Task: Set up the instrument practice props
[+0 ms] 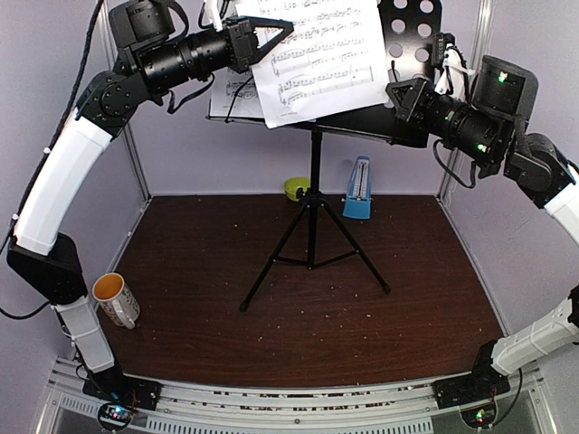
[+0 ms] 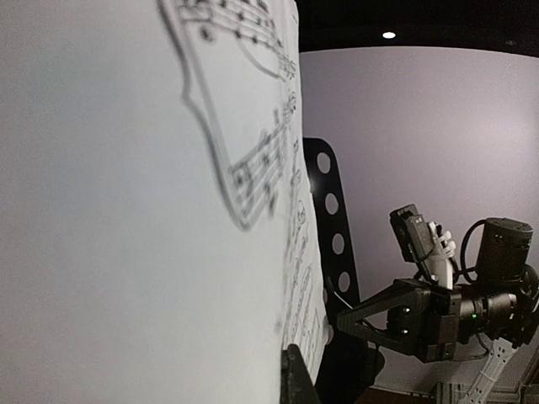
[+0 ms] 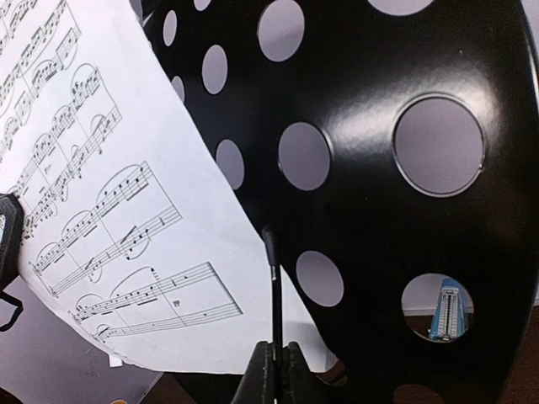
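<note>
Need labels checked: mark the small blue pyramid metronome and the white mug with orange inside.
Blue pyramid metronome (image 1: 359, 192): top external view, front face.
White mug with orange inside (image 1: 120, 307): top external view, outer wall.

We see only a corner of the rear sheet (image 1: 222, 104) behind the front sheet (image 1: 317, 54) (its top cropped).

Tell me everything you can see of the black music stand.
The music stand stands upright on the brown table on three spread legs, a slim pole carrying its desk: glossy black, metal-looking, pierced with round holes, tilted back. One sheet-music page hangs before the desk, pinched by the shut left gripper; a second page rests low on its left side. The shut right gripper pinches a thin black wire at the desk's lower edge, perhaps its page holder.
</note>
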